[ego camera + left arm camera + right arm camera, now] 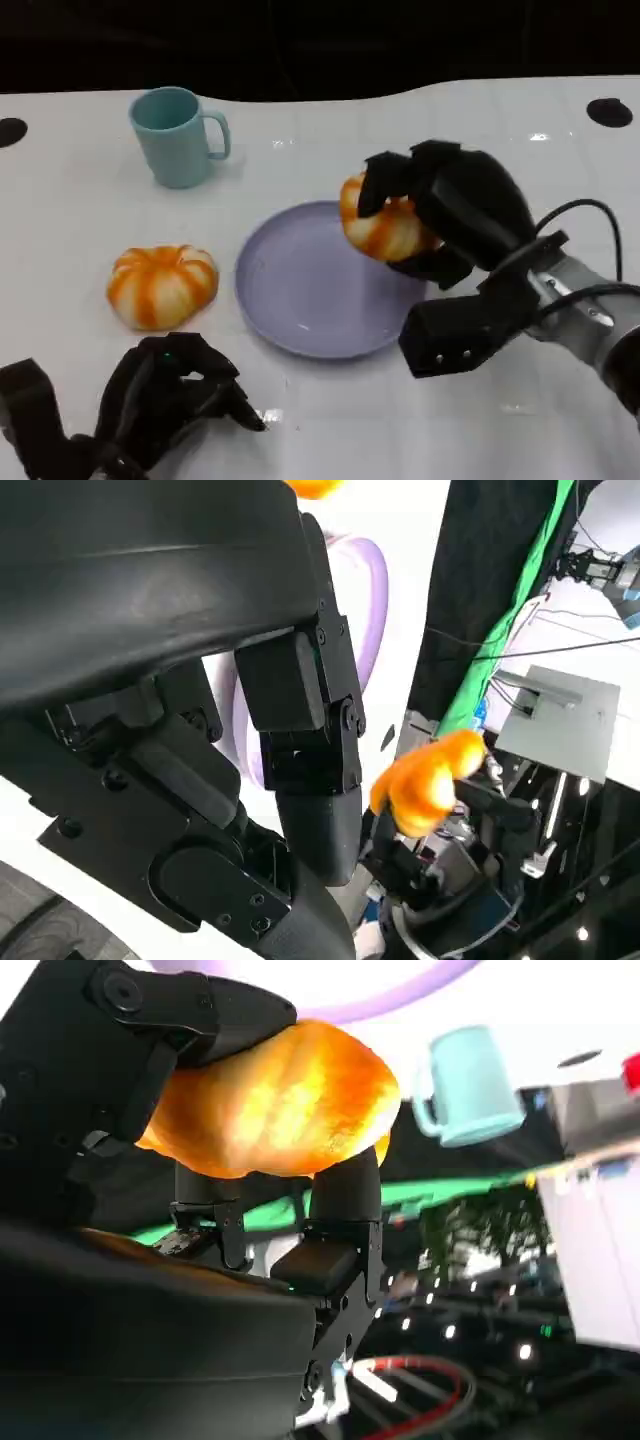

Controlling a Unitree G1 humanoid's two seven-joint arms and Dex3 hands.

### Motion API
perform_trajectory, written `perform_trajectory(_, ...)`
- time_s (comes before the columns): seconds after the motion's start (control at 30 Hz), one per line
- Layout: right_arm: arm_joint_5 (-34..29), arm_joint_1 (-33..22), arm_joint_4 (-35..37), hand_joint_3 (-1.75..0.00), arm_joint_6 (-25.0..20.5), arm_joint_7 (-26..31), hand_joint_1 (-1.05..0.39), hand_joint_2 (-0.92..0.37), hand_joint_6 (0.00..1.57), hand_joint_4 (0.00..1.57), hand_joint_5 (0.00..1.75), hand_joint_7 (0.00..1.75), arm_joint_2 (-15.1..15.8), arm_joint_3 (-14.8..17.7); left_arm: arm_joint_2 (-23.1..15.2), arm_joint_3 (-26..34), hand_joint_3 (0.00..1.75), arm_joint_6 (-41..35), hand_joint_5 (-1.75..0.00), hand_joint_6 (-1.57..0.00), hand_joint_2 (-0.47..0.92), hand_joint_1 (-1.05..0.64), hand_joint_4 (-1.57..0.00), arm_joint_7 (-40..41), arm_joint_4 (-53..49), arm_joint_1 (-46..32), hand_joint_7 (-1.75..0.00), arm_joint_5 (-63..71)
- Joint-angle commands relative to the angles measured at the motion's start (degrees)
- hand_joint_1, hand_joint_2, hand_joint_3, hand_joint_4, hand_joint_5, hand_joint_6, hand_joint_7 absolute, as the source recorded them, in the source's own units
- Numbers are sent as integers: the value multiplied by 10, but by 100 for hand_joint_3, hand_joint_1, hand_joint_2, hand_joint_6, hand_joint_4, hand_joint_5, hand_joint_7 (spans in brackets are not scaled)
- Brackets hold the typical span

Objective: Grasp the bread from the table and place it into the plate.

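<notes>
Orange-striped, ridged and glossy, two round bread rolls were in sight: one roll (385, 225) was clasped in the black right hand (450, 215) above the far rim of the single smooth lilac plate (300, 290), the other roll (162, 284) lay on the shiny white table (80, 200) beside the plate. One pale-blue handled mug (175, 135) stood behind. The black left hand (165, 395) rested with fingers curled on nothing.

We see bright overhead light, glare spots on glossy white table (300, 140); wrist views soft, backgrounds blurred.
</notes>
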State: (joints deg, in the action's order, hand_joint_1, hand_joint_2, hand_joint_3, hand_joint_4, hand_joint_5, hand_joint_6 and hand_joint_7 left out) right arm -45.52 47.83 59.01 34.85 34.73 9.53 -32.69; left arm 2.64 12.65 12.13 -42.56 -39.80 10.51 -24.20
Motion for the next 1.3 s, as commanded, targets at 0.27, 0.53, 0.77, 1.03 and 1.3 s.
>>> perform_trajectory(0.27, -9, 27, 55, -101, 8, -10, -21, -47, 93, 99, 175, 122, -38, -23, -7, 0, 0, 5, -61, -157, 64, -105, -157, 0, 4, -6, -38, 1)
perform_trajectory(0.53, -10, 30, 84, -118, 8, 1, -19, -42, 80, 97, 175, 163, -61, -35, -6, -1, 0, 6, -61, -157, 64, -105, -157, -3, 3, -7, -38, -1)
perform_trajectory(0.77, -5, 35, 89, -69, -3, -11, -23, -55, 104, 92, 127, 46, -68, -33, -7, -2, 0, 3, -61, -157, 64, -105, -157, 0, 5, -7, -37, -1)
perform_trajectory(1.03, 2, 34, 84, -10, -46, -83, -44, -90, 63, 54, 46, 1, -67, -32, -7, -1, 0, 4, -61, -157, 63, -105, -157, 0, 4, -6, -37, -2)
perform_trajectory(1.3, 11, 27, 65, -16, -69, -127, -62, -92, 31, 22, 22, 0, -62, -27, -7, -1, 0, 1, -61, -157, 63, -105, -157, 0, 4, -6, -37, -3)
